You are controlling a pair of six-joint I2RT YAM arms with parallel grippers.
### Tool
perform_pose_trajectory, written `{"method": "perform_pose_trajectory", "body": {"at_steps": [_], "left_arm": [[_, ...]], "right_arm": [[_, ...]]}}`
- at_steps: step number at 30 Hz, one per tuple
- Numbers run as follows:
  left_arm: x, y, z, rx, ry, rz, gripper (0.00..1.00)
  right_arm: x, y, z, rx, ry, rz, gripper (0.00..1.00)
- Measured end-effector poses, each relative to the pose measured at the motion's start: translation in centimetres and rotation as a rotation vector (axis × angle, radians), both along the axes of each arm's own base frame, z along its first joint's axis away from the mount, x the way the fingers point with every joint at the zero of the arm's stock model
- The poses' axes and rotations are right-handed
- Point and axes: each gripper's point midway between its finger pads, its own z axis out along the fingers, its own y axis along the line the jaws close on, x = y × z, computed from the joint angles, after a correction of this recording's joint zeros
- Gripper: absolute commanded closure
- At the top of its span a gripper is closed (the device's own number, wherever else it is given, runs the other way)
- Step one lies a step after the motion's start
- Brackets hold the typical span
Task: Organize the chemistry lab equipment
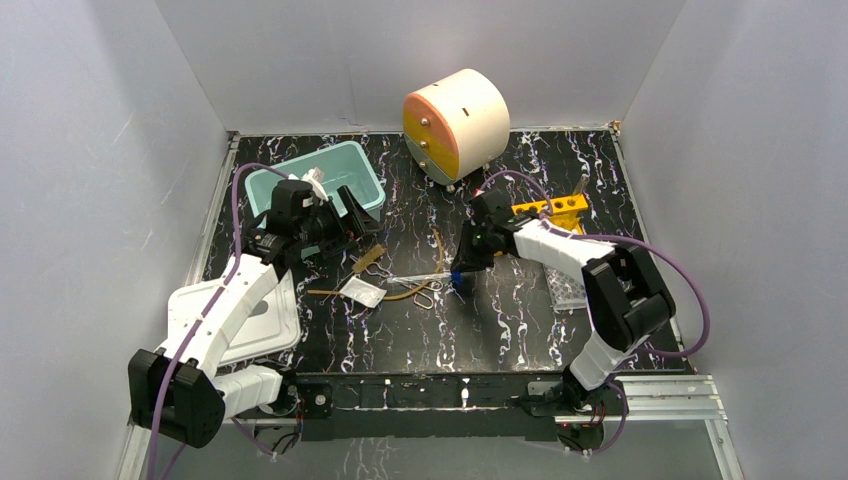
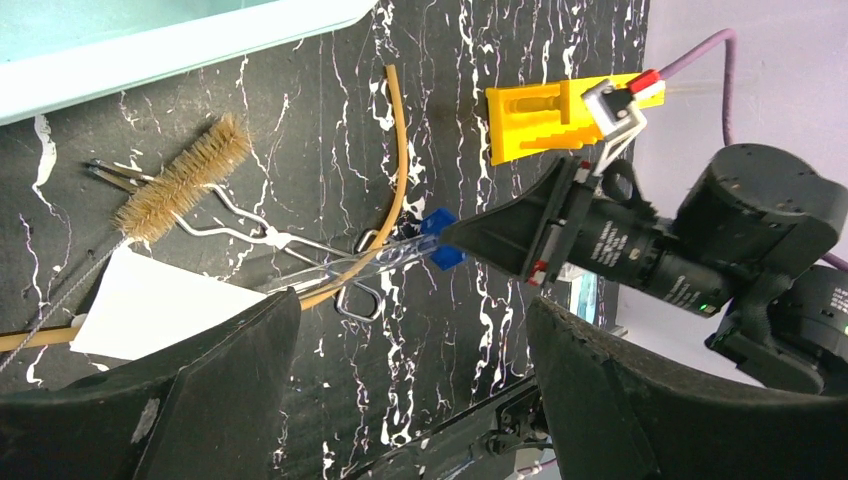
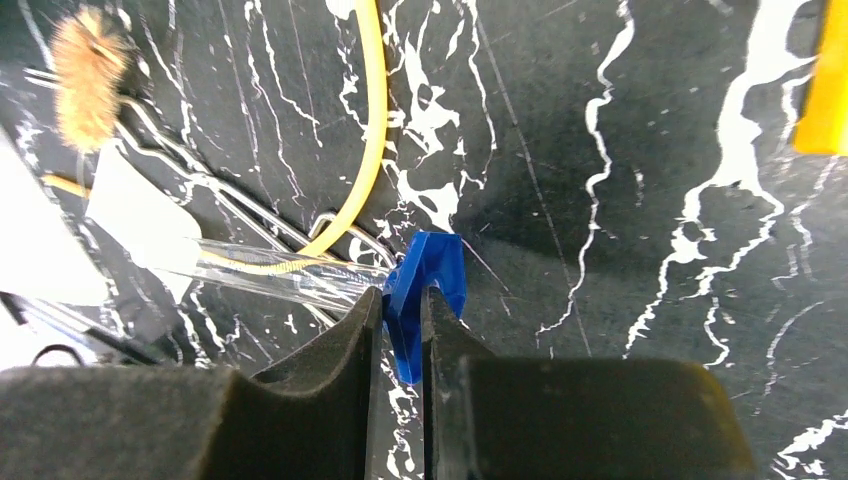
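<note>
My right gripper (image 1: 462, 274) is down at the table's middle, shut on the blue cap (image 3: 428, 272) of a clear tube (image 3: 280, 277) that lies on the table. It also shows in the left wrist view (image 2: 452, 238). The tube lies across the metal forceps (image 2: 300, 246) and a tan hose (image 3: 372, 120). The brown brush (image 2: 186, 176) and white packet (image 2: 150, 305) lie just left of them. My left gripper (image 1: 345, 215) is open and empty, raised by the teal bin (image 1: 362, 165). The yellow rack (image 1: 556, 209) stands at the right. I see no glass funnel.
A cream and orange drum (image 1: 456, 122) stands at the back centre. A white lid (image 1: 262, 325) lies at the near left. A clear well plate (image 1: 568, 291) sits under my right arm. The white thing in front of the teal bin is part of my left gripper.
</note>
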Motion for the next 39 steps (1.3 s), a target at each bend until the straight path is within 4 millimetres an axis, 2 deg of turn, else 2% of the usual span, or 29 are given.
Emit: {"method": "perform_pose_trajectory", "body": {"at_steps": [4,8,11,13,20,25,28,35,39], "left_arm": [[-0.2,-0.1,-0.6,-0.012,0.015,0.0,0.16],[-0.1,-0.4,-0.5,-0.031,0.01,-0.001,0.15],[-0.1,-0.6,-0.9,-0.049,0.009,0.003,0.07],[-0.5,-0.5,-1.6,-0.055,0.022,0.01,0.02],[-1.6,-1.0,-4.4,-0.101,0.107,0.02,0.02],[-1.1,-2.3,-3.4,-0.188,0.093,0.0,0.02],[-0.7,-2.8,-2.6,-0.232,0.075,-0.002,0.05],[-0.2,-3.7,-3.6,-0.303,0.123,0.024,0.1],[0.5,-4.7,-2.1,-0.355,0.067,0.017,0.12]], "right_arm": [[1.1,-0.9,1.4,0.079,-0.018,-0.023,0.94],[2.0,-0.6,3.2,0.152,-0.058,-0.018,0.94],[2.4,-0.3,4.1,0.193,-0.076,-0.011,0.94],[2.6,-0.2,4.6,0.216,-0.083,-0.009,0.94],[3.0,0.2,5.5,0.277,-0.085,-0.007,0.94],[3.2,0.7,6.4,0.327,-0.084,-0.01,0.93],[3.5,1.0,7.1,0.364,-0.083,-0.021,0.93],[4.1,1.9,8.5,0.446,-0.065,-0.067,0.93],[4.1,2.2,9.0,0.481,-0.021,-0.119,0.93]]}}
